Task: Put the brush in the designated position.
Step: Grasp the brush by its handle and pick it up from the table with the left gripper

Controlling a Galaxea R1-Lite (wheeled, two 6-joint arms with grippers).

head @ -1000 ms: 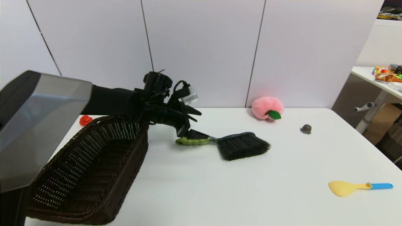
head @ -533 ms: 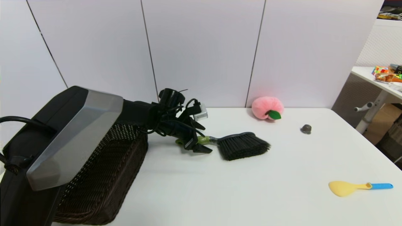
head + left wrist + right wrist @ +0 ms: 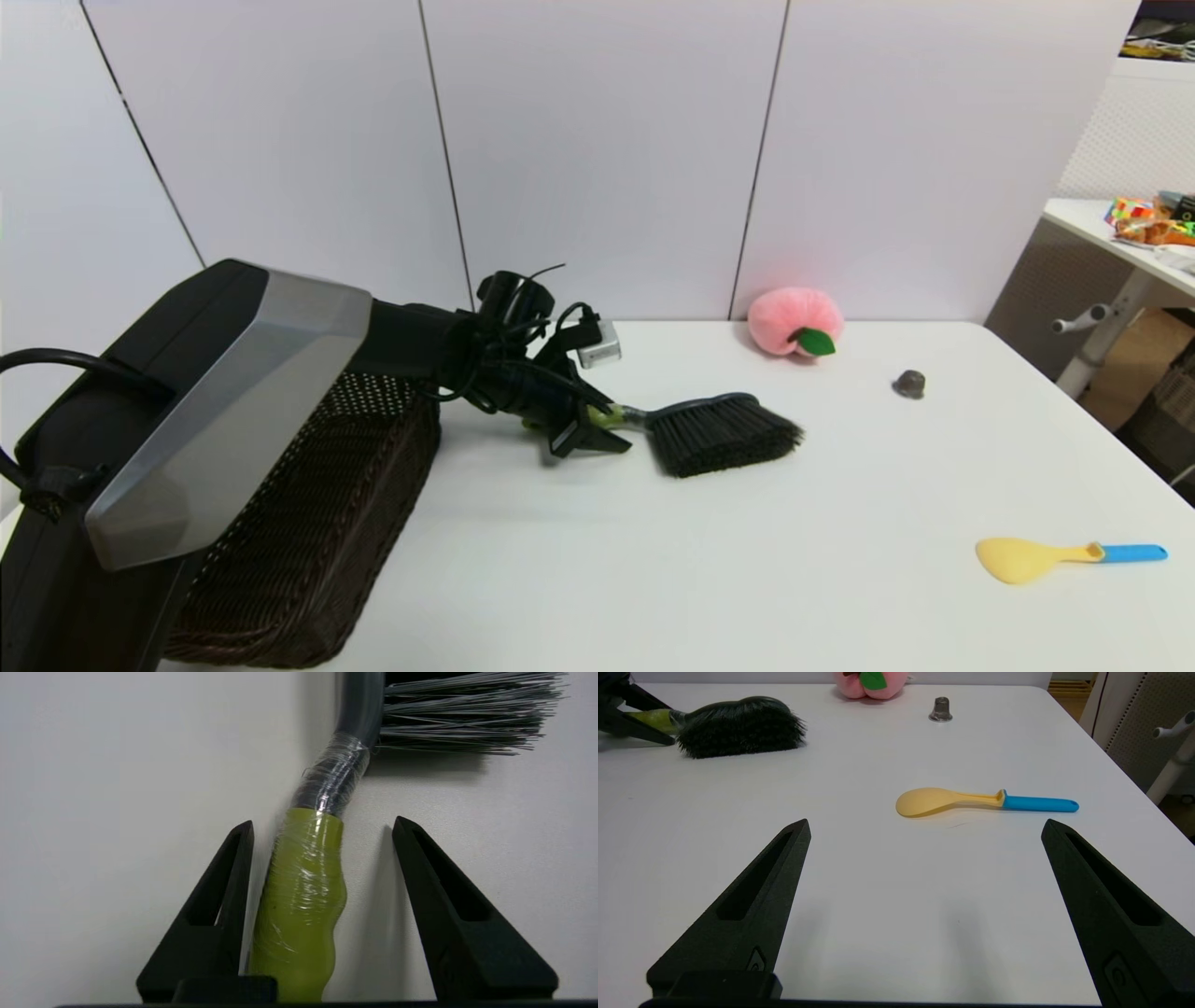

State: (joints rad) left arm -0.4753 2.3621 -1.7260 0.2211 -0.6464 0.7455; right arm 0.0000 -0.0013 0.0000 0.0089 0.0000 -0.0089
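The brush lies on the white table with its black bristles pointing right and its lime-green handle pointing left toward the basket. My left gripper is down at table level, open, with its two fingers on either side of the handle. One finger is close against the handle, and a gap shows at the other. In the right wrist view the brush sits far off. My right gripper hovers open over the table's near right part, holding nothing.
A dark wicker basket stands at the left, just behind my left arm. A pink plush peach and a small grey cap sit at the back. A yellow spoon with a blue handle lies at the front right.
My left arm has dropped and reached forward, bringing its open fingers from just above the handle down around it. The brush has not moved.
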